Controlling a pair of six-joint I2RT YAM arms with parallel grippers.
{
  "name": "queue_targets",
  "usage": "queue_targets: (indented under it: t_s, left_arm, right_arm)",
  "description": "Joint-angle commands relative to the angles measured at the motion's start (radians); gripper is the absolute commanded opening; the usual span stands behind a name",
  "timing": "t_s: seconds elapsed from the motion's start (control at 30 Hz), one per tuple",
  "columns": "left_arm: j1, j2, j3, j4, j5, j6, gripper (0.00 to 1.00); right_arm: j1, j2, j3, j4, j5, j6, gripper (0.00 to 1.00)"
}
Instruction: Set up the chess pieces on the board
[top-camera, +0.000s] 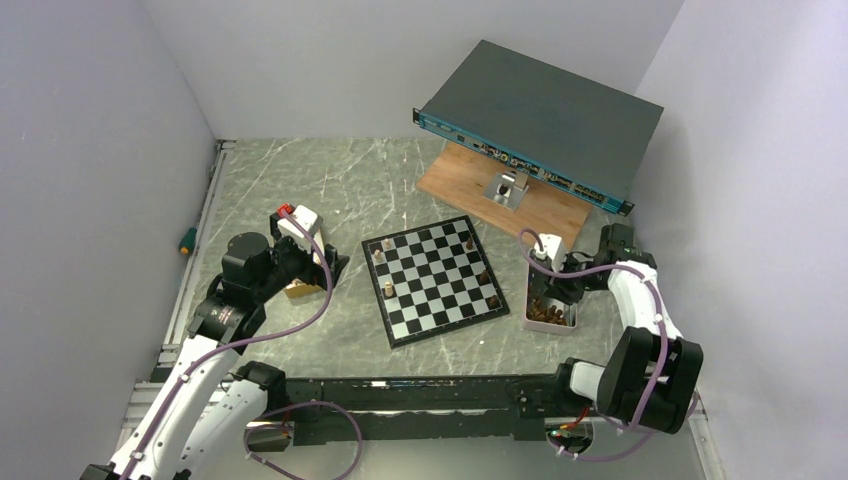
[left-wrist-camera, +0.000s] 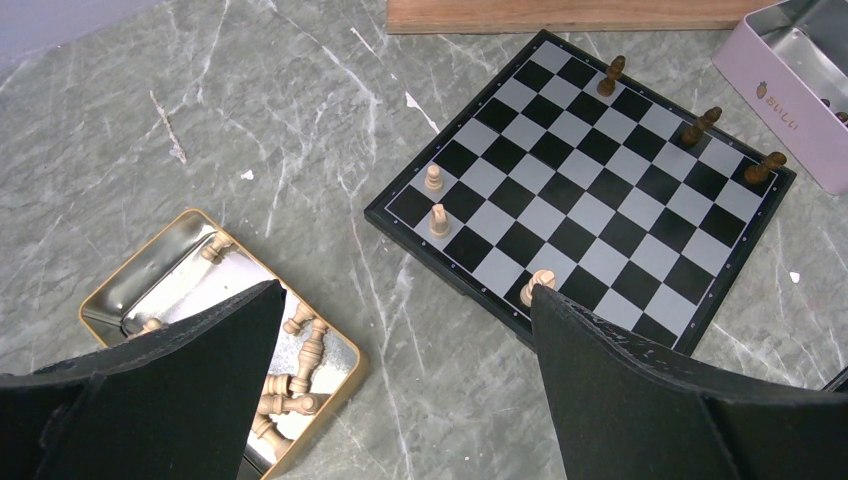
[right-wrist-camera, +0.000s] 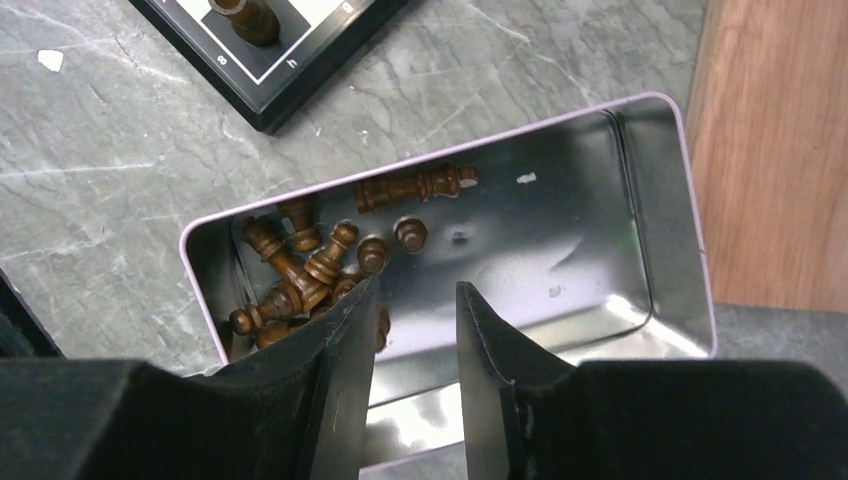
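The board (top-camera: 435, 280) lies mid-table; it also shows in the left wrist view (left-wrist-camera: 590, 190). Three light tan pieces (left-wrist-camera: 439, 220) stand along its left edge and three dark brown pieces (left-wrist-camera: 700, 125) along its right edge. My left gripper (left-wrist-camera: 407, 295) is wide open and empty above the table, between the board and a gold tin (left-wrist-camera: 120, 290) holding several light pieces (left-wrist-camera: 295, 380). My right gripper (right-wrist-camera: 417, 290) is open and empty, low over a pink tin (right-wrist-camera: 640, 200), with several dark pieces (right-wrist-camera: 310, 265) beside its left finger.
A brown wooden plank (top-camera: 500, 195) lies behind the board, carrying a metal bracket (top-camera: 505, 187) and a tilted dark network box (top-camera: 540, 120). A green-handled screwdriver (top-camera: 186, 240) lies at the left wall. The board's corner (right-wrist-camera: 270, 70) is close to the pink tin.
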Motion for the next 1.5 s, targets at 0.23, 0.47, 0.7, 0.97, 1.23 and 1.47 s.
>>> queue_targets:
  t_s: [0.23, 0.47, 0.7, 0.97, 1.23, 1.47]
  left_arm:
    - [0.005, -0.010, 0.014, 0.028, 0.018, 0.008, 0.99]
    - [0.005, -0.012, 0.013, 0.028, 0.019, 0.008, 0.99]
    - [0.005, -0.012, 0.012, 0.028, 0.018, 0.008, 0.99]
    - [0.005, -0.012, 0.011, 0.028, 0.018, 0.008, 0.99]
    - [0.005, -0.012, 0.011, 0.028, 0.018, 0.008, 0.99]
    - [0.005, -0.012, 0.011, 0.028, 0.018, 0.008, 0.99]
  right_arm:
    - [0.099, 0.034, -0.058, 0.171, 0.061, 0.107, 0.32]
    - [0.115, 0.049, -0.061, 0.203, 0.090, 0.142, 0.31]
    - [0.123, 0.068, -0.063, 0.207, 0.103, 0.148, 0.30]
    - [0.128, 0.086, -0.064, 0.203, 0.105, 0.144, 0.29]
    - [0.141, 0.118, -0.060, 0.218, 0.127, 0.157, 0.26]
    - [0.148, 0.137, -0.053, 0.205, 0.126, 0.153, 0.19]
